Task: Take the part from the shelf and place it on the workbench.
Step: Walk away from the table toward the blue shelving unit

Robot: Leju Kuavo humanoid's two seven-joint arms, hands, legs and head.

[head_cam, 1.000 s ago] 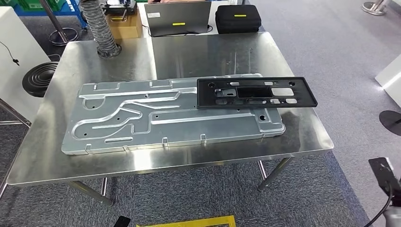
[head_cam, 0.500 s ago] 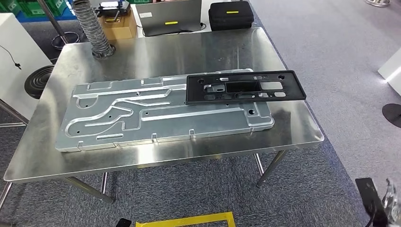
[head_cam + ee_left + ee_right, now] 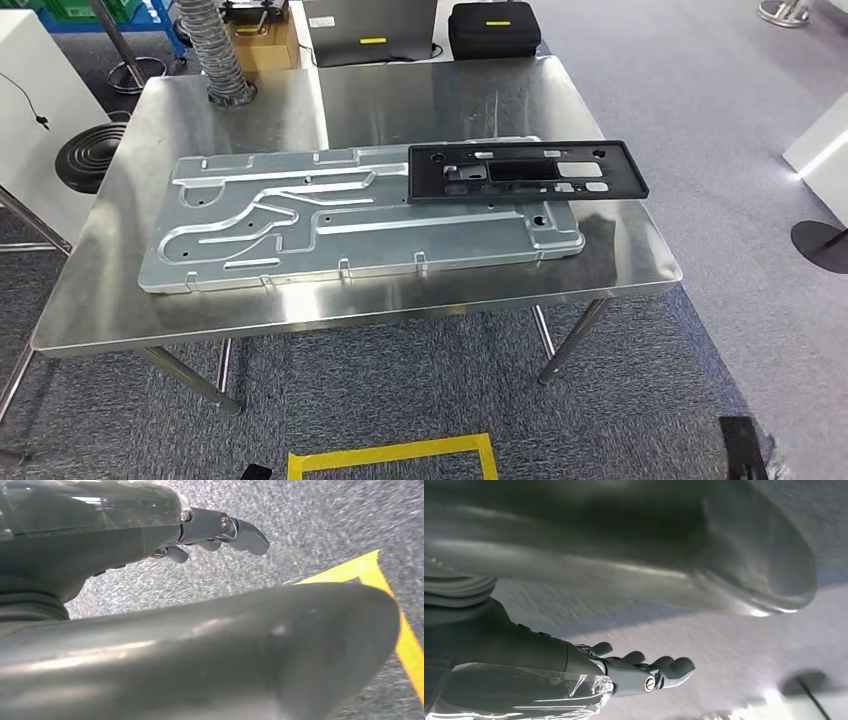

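Observation:
A black rectangular frame part (image 3: 527, 171) with several cut-outs lies flat on the steel workbench (image 3: 430, 100). Its left end overlaps the far right corner of a large silver stamped metal plate (image 3: 300, 225). My left hand (image 3: 200, 530) hangs over grey carpet beside a yellow floor line, fingers stretched out and holding nothing. My right hand (image 3: 624, 672) also hangs over the carpet, its fingers loosely extended and empty. Neither hand is near the bench.
A ribbed grey hose (image 3: 222, 55) stands on the bench's far left corner. Behind the bench are a laptop (image 3: 370, 20), a black case (image 3: 493, 28) and a cardboard box (image 3: 262, 40). Yellow floor tape (image 3: 390, 455) marks the carpet in front. A white cabinet (image 3: 40, 110) stands at the left.
The whole picture has shifted as the camera moved; the bench, plate and black frame keep their places relative to each other. A dark object at the lower right edge has slid further down.

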